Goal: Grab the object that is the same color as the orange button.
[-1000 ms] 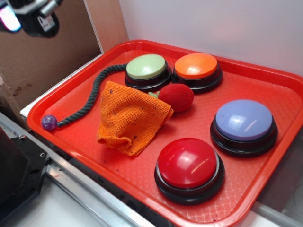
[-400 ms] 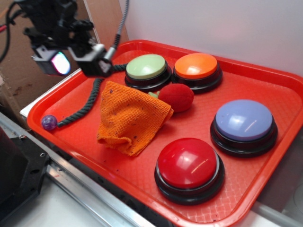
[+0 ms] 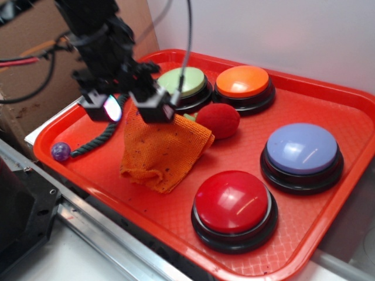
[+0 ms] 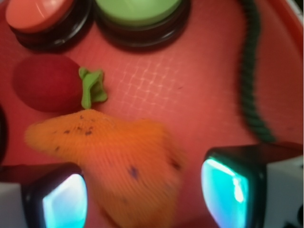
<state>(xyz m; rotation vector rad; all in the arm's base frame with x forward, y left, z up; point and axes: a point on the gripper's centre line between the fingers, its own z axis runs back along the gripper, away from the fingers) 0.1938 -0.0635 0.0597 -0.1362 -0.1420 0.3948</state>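
The orange coarse-woven cloth with dark specks lies crumpled on the red tray, left of centre. In the wrist view the cloth lies between and below my fingers. My gripper is open and hovers over the cloth's far left corner, holding nothing. Its glowing pads stand wide apart. The orange button with a black base sits at the tray's back, and shows at the top left of the wrist view.
A red plush strawberry touches the cloth's far right corner. Green, blue and red buttons stand on the tray. A dark green rope ending in a purple ball lies at the left. A cardboard wall stands behind at the left.
My gripper has moved from the top left corner, right and down, to just above the cloth's far left corner. Nothing on the tray has moved.
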